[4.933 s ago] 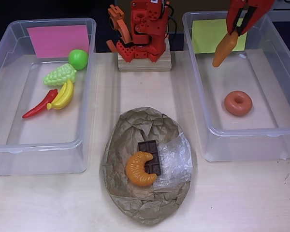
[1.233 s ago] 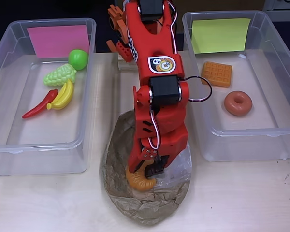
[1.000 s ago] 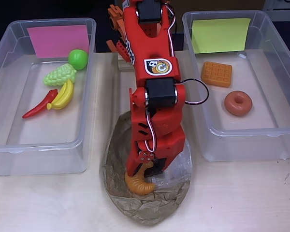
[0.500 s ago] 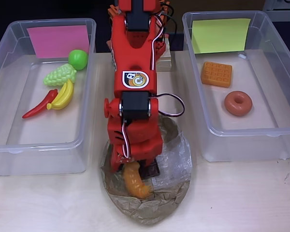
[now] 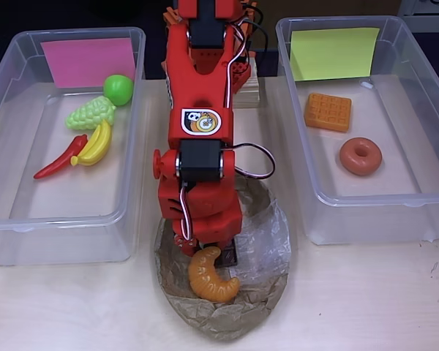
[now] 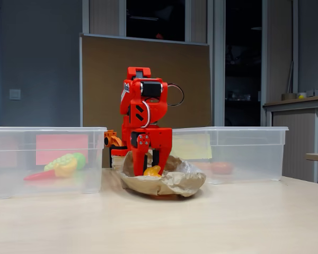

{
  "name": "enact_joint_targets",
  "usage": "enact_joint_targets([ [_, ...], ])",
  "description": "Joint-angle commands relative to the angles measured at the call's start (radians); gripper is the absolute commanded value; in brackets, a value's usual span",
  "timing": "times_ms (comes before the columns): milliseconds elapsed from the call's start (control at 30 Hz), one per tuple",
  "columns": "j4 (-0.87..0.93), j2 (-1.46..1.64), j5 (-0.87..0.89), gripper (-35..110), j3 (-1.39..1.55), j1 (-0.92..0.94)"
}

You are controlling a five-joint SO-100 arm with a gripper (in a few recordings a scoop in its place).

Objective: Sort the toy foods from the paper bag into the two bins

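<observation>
The crumpled paper bag (image 5: 267, 241) lies flat between the two bins, and it also shows in the fixed view (image 6: 172, 182). On it rests the orange croissant (image 5: 212, 276), with the brown chocolate square (image 5: 230, 255) mostly hidden under the arm. My red gripper (image 5: 208, 252) points down over the bag. In the fixed view the gripper (image 6: 148, 168) is nearly closed, its fingertips just behind the croissant (image 6: 152, 171). The left bin (image 5: 58, 219), with a pink note, holds an apple (image 5: 118, 89), grapes (image 5: 91, 114), bananas (image 5: 95, 144) and a chili (image 5: 58, 158). The right bin (image 5: 380, 199), with a yellow-green note, holds a waffle (image 5: 328, 111) and a donut (image 5: 361, 156).
The arm's base stands on a wooden block (image 5: 245, 91) at the back between the bins. Bare light table (image 5: 366, 300) stretches in front of the bins and bag. Both bins have tall clear walls (image 6: 244, 153).
The arm has swung left from the right bin to over the bag. The croissant has turned from standing lengthwise to lying as a crescent just in front of the gripper.
</observation>
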Motion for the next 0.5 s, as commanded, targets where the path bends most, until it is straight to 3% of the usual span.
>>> enact_joint_targets([
  [0, 0.035, 0.031, 0.015, 0, -0.026, -0.040],
  [300, 0.144, 0.077, 0.080, 0, -0.026, -0.081],
  [467, 0.181, 0.072, 0.086, 8, -0.029, -0.091],
])
